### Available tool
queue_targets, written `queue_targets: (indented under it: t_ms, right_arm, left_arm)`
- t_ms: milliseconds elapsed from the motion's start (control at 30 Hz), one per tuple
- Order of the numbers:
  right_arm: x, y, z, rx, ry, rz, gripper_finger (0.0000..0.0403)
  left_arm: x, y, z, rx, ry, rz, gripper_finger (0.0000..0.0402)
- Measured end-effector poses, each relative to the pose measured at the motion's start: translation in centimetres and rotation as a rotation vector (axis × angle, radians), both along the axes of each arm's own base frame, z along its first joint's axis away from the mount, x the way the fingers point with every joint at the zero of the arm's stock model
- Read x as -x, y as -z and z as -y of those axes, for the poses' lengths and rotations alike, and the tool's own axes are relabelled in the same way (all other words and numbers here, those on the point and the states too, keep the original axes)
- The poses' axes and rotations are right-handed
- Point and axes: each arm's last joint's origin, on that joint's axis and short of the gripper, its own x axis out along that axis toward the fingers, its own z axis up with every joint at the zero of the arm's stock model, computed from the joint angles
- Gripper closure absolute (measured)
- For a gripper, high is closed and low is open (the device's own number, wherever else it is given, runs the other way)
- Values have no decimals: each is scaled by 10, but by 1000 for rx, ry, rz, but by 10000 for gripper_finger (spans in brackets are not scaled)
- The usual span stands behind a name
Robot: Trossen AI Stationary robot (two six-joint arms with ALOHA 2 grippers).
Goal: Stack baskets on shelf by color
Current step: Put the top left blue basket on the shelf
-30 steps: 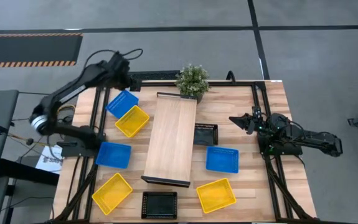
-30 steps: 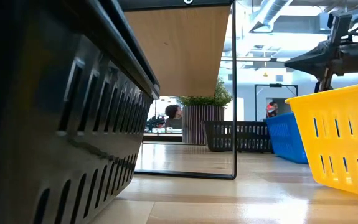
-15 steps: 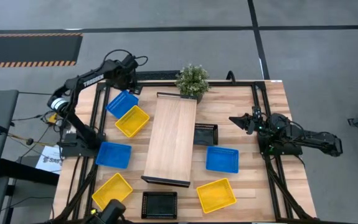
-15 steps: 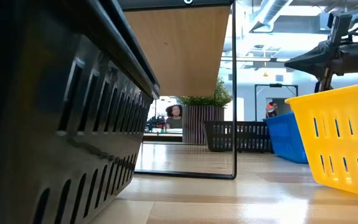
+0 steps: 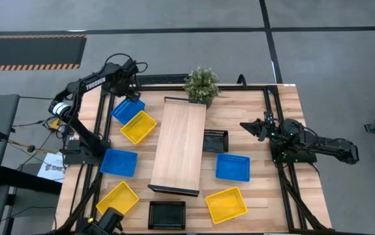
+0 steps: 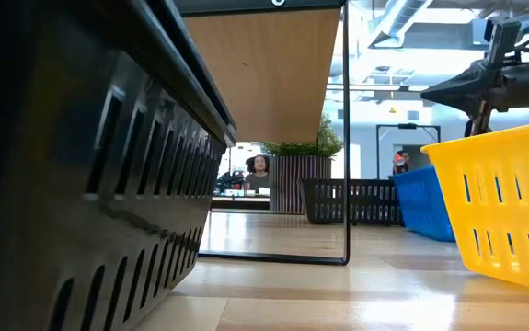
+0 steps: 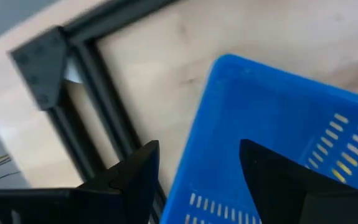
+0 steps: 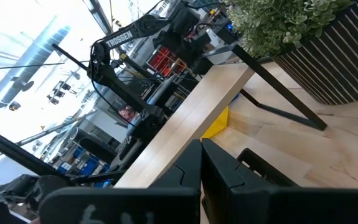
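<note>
**Sam:** Baskets first. Are any on the shelf (image 5: 180,147) yet?

**Mia:** No. The shelf top is bare. All eight baskets sit on the table (image 5: 252,121) around it, so the whole job is left to do.

**Sam:** Where are they?

**Mia:** On the left side there is a blue basket (image 5: 128,108) touching a yellow basket (image 5: 138,126), then another blue one (image 5: 119,162) and another yellow one (image 5: 117,200). On the right side there is a black basket (image 5: 215,140) right beside the shelf, a blue one (image 5: 232,167) and a yellow one (image 5: 226,205). One more black basket (image 5: 167,214) sits at the near end.

**Sam:** What are the arms doing?

**Mia:** The left claw (image 7: 194,177) hangs over the far blue basket with its fingers half open, one on each side of the rim. It holds nothing. I think it means to grab that one first.

**Sam:** And the other?

**Mia:** The right claw (image 5: 247,125) waits over the right side of the table, fingers pressed together, pinching nothing.
</note>
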Motion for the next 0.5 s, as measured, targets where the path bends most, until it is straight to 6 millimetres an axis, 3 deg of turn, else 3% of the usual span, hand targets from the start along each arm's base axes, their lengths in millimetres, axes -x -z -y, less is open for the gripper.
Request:
queue_targets:
  t_ms: [400,500]
  right_arm:
    - [0,0,0,-1,0,0,377]
    - [0,0,0,-1,0,-1,377]
  left_arm:
    - [3,33,7,4,24,29,193]
    - [4,36,9,10,27,22,210]
